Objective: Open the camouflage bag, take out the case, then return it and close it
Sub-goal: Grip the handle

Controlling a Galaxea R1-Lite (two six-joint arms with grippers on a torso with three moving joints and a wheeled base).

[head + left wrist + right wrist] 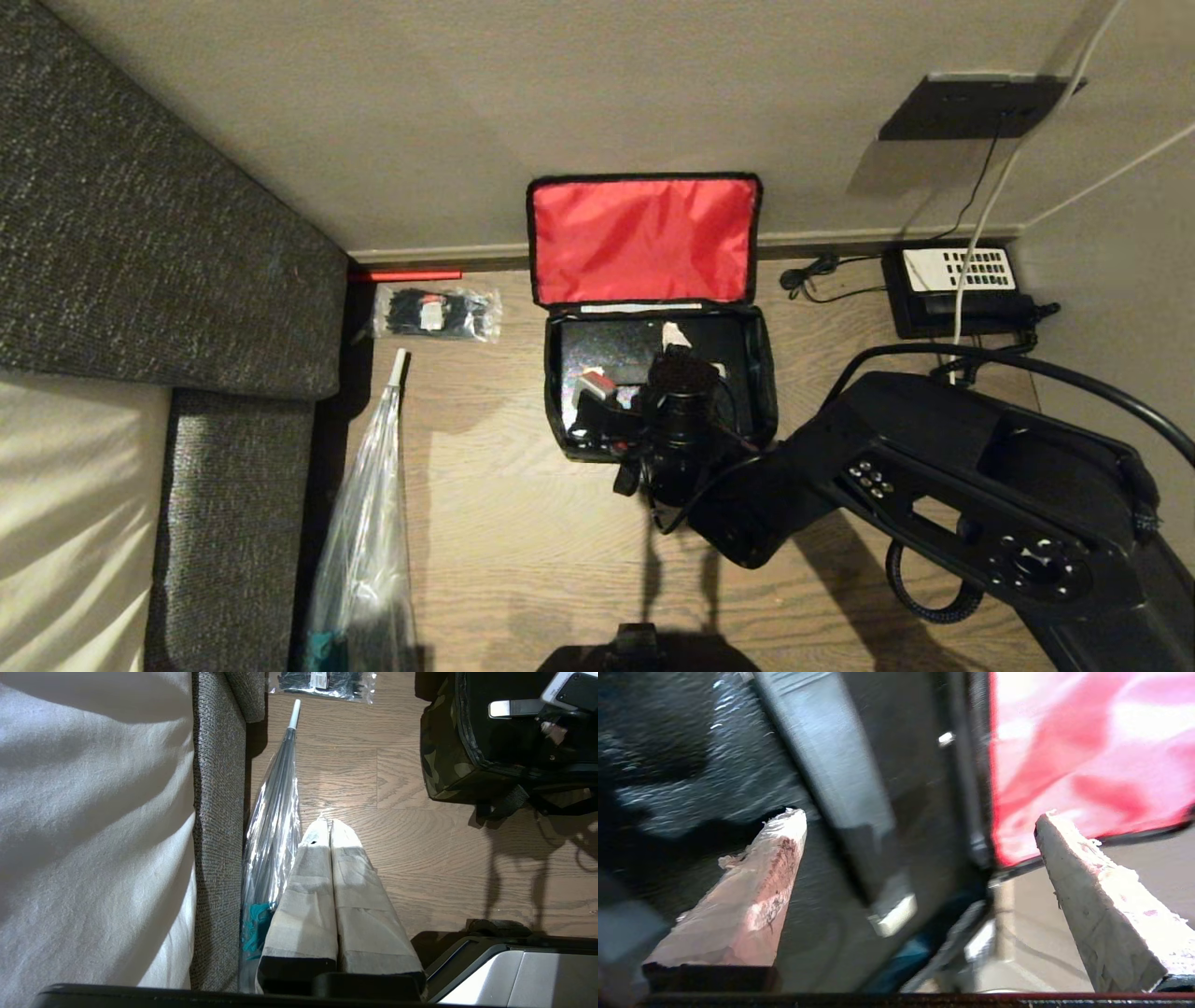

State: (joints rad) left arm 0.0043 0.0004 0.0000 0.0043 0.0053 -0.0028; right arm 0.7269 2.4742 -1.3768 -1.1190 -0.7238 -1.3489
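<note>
I count one bag (761, 373), one case (607, 345) inside it, one packet of ties (436, 313), one phone (957, 289), one umbrella (369, 523), and two claws: left (329, 828), right (920, 830).

No text, label, brand, number or sign can be read on anything here.

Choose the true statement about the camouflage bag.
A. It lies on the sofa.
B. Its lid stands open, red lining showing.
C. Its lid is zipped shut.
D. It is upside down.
B: the camouflage bag sits on the floor with its red-lined lid raised against the wall.
</note>
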